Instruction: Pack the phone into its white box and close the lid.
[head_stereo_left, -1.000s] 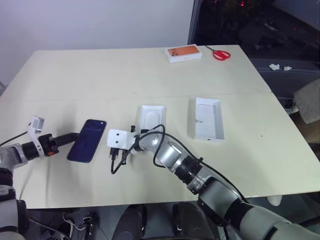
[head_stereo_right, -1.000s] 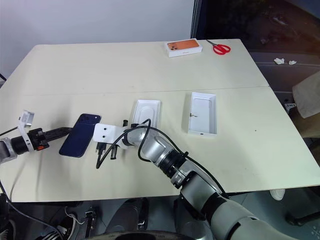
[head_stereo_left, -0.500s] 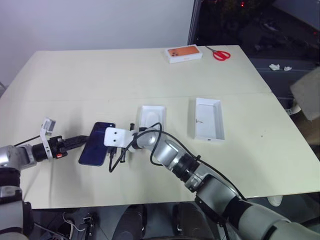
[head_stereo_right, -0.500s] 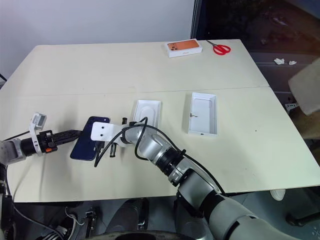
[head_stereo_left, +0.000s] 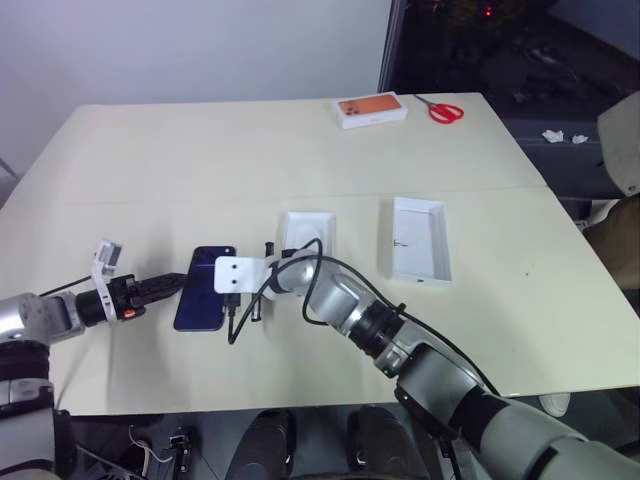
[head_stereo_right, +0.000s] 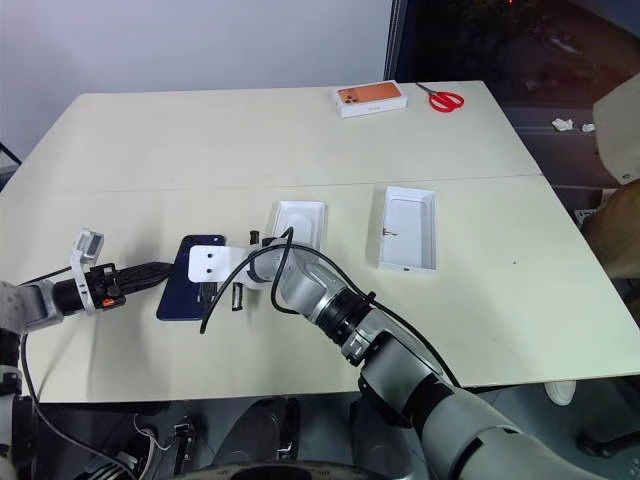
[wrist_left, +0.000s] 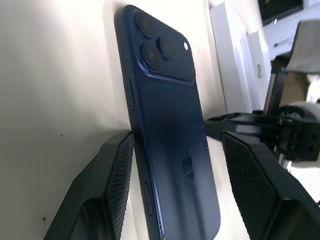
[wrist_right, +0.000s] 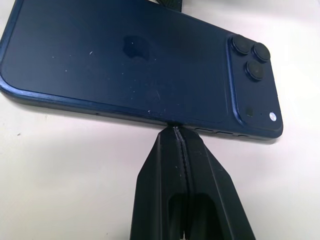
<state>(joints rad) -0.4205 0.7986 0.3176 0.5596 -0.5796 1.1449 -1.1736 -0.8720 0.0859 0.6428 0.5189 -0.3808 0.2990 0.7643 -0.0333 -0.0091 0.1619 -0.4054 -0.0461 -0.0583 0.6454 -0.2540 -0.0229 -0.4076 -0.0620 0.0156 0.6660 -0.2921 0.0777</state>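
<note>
Left pincer (wrist_left: 172, 165) sits at the edge of my phone (head_stereo_left: 206, 287) with both fingers parted, while right pincer (wrist_right: 177, 131), pinched shut, butts its long edge.

The phone (head_stereo_left: 206, 287) is being flanked on the table (head_stereo_left: 200, 160) by the left hand (head_stereo_left: 178, 284) and right hand (head_stereo_left: 238, 300); rightward, the white box (head_stereo_left: 306, 234) and the lid (head_stereo_left: 417, 239) are lying.

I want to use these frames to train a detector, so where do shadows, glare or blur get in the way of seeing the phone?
Left wrist view: the phone is dark and tilted, and the boxes behind it wash out bright. Right wrist view: crisp, soft sheen on the back, dust specks showing, a shadow under its edge by the right gripper. Left eye view: even light, but a white bracket covers part of it.
</note>
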